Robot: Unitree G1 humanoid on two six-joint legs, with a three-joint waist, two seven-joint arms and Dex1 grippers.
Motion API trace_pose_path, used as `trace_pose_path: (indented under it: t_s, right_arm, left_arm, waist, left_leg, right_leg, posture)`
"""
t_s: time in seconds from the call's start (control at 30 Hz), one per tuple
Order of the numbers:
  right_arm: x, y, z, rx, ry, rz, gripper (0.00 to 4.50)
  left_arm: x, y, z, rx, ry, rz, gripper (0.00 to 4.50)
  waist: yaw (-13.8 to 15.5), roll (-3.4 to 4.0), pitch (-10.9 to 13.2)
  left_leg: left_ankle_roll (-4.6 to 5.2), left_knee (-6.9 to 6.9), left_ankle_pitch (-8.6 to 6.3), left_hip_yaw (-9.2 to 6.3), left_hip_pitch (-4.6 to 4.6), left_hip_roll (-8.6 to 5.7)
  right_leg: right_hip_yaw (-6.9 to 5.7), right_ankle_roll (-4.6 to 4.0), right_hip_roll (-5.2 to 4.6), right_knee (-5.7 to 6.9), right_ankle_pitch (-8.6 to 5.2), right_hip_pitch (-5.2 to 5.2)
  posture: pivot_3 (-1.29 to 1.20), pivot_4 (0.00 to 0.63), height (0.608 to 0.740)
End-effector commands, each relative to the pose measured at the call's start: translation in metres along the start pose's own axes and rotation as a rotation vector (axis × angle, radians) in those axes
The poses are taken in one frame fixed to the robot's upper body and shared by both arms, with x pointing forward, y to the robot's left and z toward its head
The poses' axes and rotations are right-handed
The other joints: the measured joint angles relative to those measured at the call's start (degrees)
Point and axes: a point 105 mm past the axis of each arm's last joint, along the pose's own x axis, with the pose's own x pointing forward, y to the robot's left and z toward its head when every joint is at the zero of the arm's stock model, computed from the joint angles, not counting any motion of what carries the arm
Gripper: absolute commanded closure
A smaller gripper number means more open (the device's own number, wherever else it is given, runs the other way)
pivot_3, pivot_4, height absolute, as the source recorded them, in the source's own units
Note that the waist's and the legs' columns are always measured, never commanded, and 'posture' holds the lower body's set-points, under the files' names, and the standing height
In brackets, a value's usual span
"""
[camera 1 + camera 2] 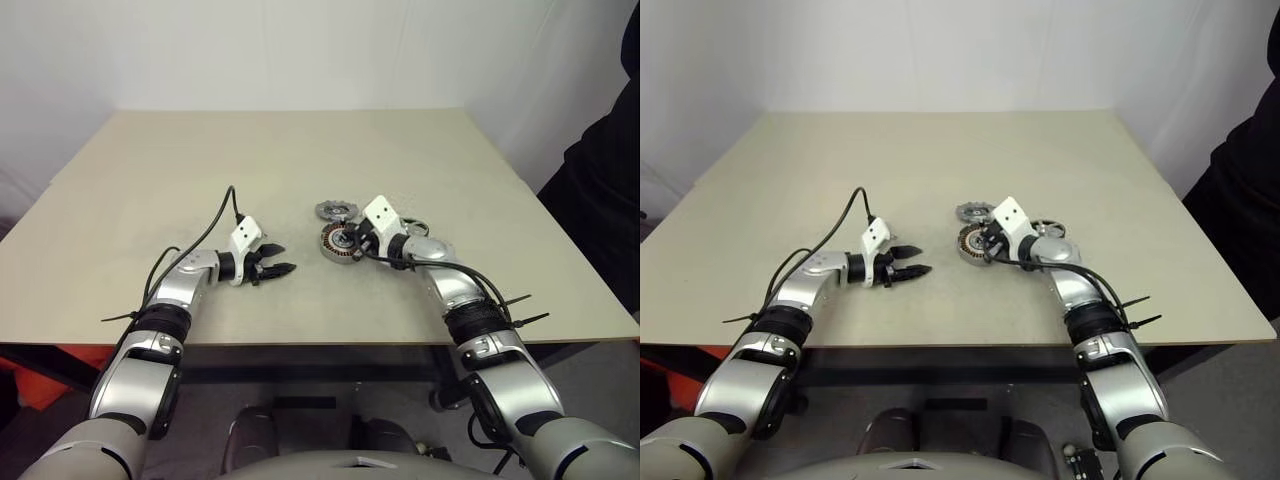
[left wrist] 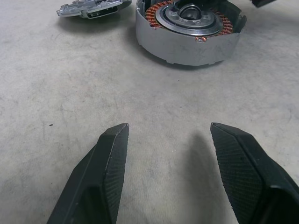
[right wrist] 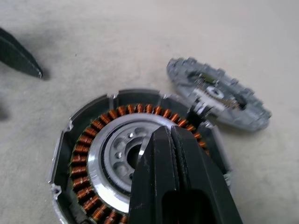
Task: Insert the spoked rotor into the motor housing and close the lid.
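Observation:
The motor housing, a round shell with copper windings around a silver centre, lies on the table's middle right. My right gripper hovers over its centre, shut with nothing between its fingers. Just beyond the housing is the lid, a dark grey notched disc, held at a tilt off the table. The spoked rotor lies to the right of the housing, partly hidden behind my right wrist. My left gripper is open and empty, low over the table to the left of the housing and pointing at it.
The beige table has bare surface at the back and left. A person in dark clothing stands past the table's right edge. A black cable loops off my left wrist.

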Motion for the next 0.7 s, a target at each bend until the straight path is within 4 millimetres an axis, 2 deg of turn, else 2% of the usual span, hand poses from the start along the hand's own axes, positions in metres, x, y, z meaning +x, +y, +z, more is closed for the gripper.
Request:
trace_pose_path:
  t_s: [0.03,0.13,0.53,0.7]
  right_arm:
    - [-0.005,-0.009,0.037,-0.048,-0.106,-0.019,4.48]
    - [-0.006,-0.007,0.041,-0.054,-0.114,-0.015,4.48]
    - [0.007,0.014,0.021,-0.032,-0.058,0.039,4.48]
    - [0.007,0.016,0.023,-0.033,-0.063,0.045,4.48]
  left_arm:
    - [-0.002,0.003,0.01,0.037,-0.022,0.008,1.52]
    - [-0.001,0.002,0.009,0.036,-0.023,0.006,1.52]
    - [-0.004,0.003,0.008,0.037,-0.017,0.011,1.52]
    - [-0.004,0.004,0.009,0.037,-0.016,0.015,1.52]
  waist:
    - [0.0,0.0,0.0]
    - [0.0,0.0,0.0]
    - [0.0,0.0,0.0]
    - [0.0,0.0,0.0]
  left_leg:
    - [0.0,0.0,0.0,0.0,-0.03,0.0]
    - [0.0,0.0,0.0,0.0,-0.11,0.0]
    - [0.0,0.02,0.0,-0.01,-0.12,0.0]
    - [0.0,0.02,0.0,-0.01,-0.12,0.0]
  right_leg:
    - [0.0,0.0,0.0,0.0,0.0,-0.03]
    - [0.0,-0.01,0.0,0.0,0.0,-0.11]
    - [0.0,-0.01,0.0,0.02,0.0,-0.12]
    - [0.0,-0.01,0.0,0.02,0.0,-0.12]
  posture:
    - [0.0,0.0,0.74]
    - [0.0,0.0,0.74]
    - [0.0,0.0,0.74]
    - [0.0,0.0,0.74]
